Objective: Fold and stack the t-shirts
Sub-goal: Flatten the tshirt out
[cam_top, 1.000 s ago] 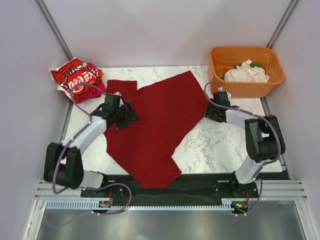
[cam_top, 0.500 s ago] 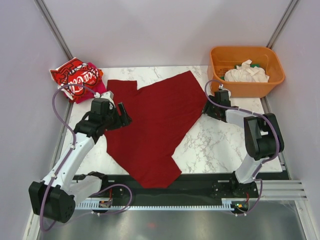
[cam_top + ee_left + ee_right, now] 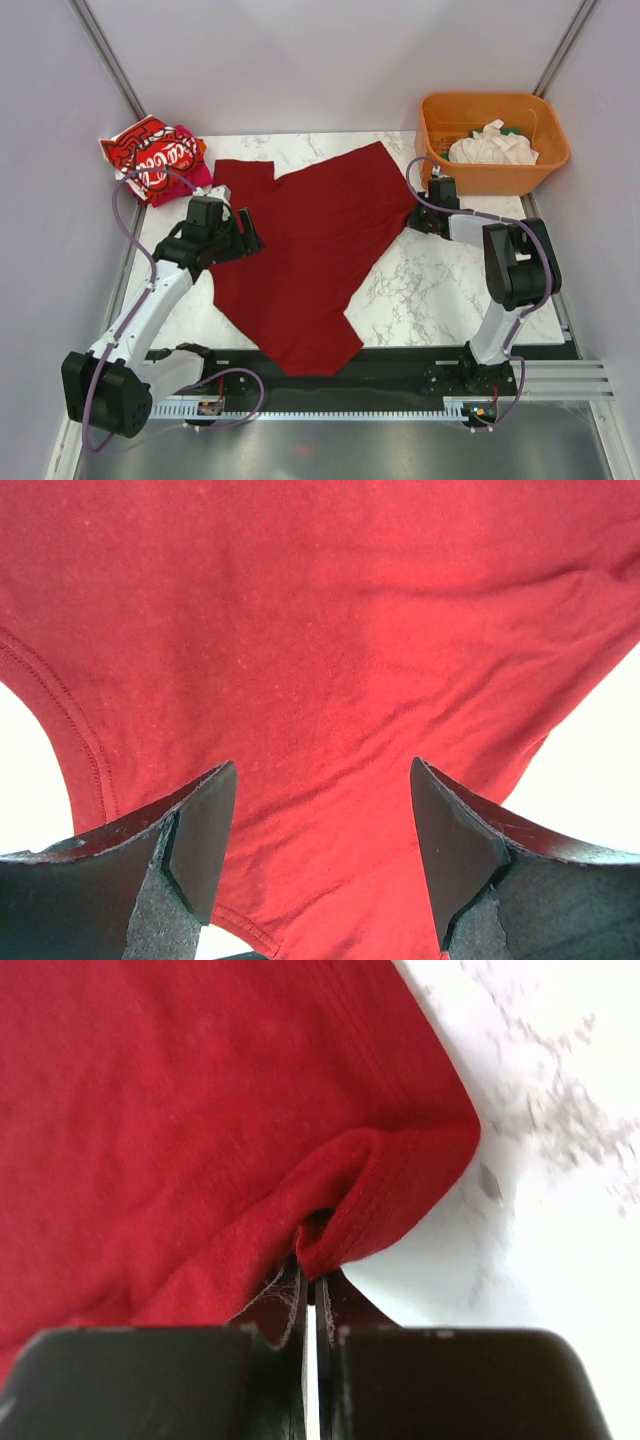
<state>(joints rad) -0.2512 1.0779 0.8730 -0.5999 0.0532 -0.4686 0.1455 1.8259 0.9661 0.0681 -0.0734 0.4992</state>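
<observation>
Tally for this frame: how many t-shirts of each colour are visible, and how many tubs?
dark red t-shirt, spread on the table: 1
bright red lettered t-shirt, folded: 1
magenta t-shirt, beneath it: 1
white t-shirt, crumpled in the tub: 1
green t-shirt, beneath the white one: 1
orange tub: 1
Total: 6

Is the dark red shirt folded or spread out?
Spread out. The shirt lies open and flat on the table; only one corner is bunched, pinched in the shut right gripper.

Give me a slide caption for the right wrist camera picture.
Right hand pinches shut on a corner of the dark red t-shirt, bunching it on the marble table.
</observation>
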